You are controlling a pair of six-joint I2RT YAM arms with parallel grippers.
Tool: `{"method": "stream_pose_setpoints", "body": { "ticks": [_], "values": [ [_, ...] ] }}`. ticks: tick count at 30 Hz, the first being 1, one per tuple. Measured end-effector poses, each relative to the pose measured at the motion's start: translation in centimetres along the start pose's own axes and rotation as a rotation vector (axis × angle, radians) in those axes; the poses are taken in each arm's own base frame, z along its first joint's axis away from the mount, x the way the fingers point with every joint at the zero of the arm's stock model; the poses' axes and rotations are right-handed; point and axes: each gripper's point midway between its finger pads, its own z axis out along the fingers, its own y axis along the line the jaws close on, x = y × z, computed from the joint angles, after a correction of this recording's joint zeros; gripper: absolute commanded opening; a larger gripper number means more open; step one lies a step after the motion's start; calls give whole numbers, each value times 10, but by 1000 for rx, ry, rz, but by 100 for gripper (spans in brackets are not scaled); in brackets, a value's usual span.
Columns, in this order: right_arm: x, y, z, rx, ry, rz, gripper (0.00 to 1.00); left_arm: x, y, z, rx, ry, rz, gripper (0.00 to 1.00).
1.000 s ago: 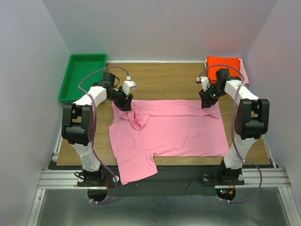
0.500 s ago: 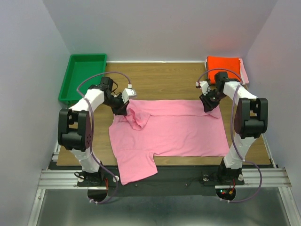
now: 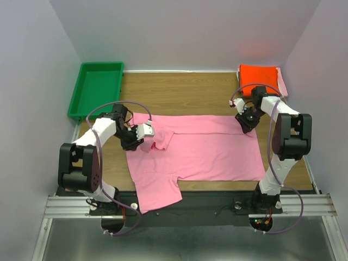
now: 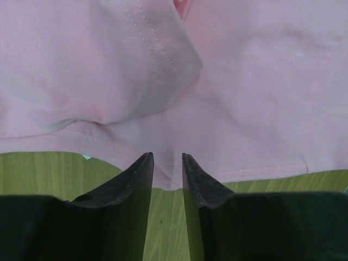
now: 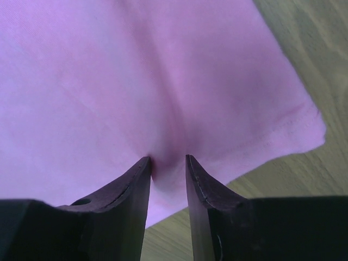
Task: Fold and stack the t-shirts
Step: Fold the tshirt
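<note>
Top camera fixed, high behind the arm bases (image 3: 107,204), looking down and forward over the whole table (image 3: 185,89). Left wrist camera sits close, looking past the left gripper (image 4: 167,159) at the left edge of the pink t-shirt (image 4: 261,98). Right wrist camera equally close, past the right gripper (image 5: 168,161) at its far right corner. All share that shirt.

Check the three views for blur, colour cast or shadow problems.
Top view: sharp, even light, pink shirt true in colour. Left wrist: table tinted green, shirt washed pale. Right wrist: shirt cast purple, dark fingers lacking detail.
</note>
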Motion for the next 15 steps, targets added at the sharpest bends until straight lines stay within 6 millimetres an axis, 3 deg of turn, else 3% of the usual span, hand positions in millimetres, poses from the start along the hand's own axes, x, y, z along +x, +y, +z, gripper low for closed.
{"method": "stream_pose_setpoints", "body": {
  "ticks": [5, 9, 15],
  "values": [
    [8, -11, -11, 45, 8, -12, 42, -5, 3, -9, -36, -10, 38, 54],
    [13, -20, -20, 78, 12, -18, 45, -12, 5, -12, -50, -40, 32, 54],
    [19, -20, -17, 79, 27, -28, 46, -20, 10, -11, -71, -82, -11, 55]
  ]
}}
